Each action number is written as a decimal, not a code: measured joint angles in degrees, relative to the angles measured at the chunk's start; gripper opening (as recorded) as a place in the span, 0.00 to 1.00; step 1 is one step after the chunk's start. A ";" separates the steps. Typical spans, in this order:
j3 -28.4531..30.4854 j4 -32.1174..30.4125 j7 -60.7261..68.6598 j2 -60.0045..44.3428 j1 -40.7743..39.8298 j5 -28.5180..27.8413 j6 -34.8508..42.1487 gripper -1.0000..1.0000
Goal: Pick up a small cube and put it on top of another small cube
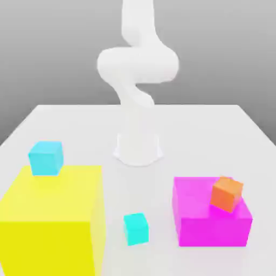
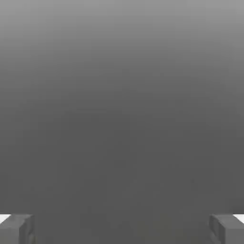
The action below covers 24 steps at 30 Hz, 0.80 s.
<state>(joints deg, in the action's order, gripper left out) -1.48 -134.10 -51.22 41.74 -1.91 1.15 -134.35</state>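
The small turquoise cube (image 1: pixel 135 228) rests on the white table (image 1: pixel 81 124), near the front between two big blocks. The slightly larger sky-blue cube (image 1: pixel 45 158) sits on the back edge of a big yellow cube (image 1: pixel 54 221), at the exterior view's left. In the hand view my gripper (image 2: pixel 122 228) is open: its grey fingertips (image 2: pixel 16 228) stand far apart, with plain grey background and no object between them. The white arm (image 1: pixel 137 81) rises from its base at the table's middle and runs up out of the exterior view.
A magenta block (image 1: pixel 213 218) stands at the exterior view's right with a small orange cube (image 1: pixel 227 193) tilted on top of it. The arm's base (image 1: pixel 138 148) stands behind the turquoise cube.
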 joint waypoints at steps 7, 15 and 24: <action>-4.52 -6.60 -16.14 -11.59 -4.84 2.17 -7.30 0.50; -9.65 -13.98 -35.61 -24.54 -9.60 2.57 -15.49 0.50; -13.06 -22.30 -60.44 -39.46 -13.49 -1.08 -24.76 0.50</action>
<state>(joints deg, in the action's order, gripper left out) -14.54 -156.41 -111.66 2.28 -15.40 0.06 -159.11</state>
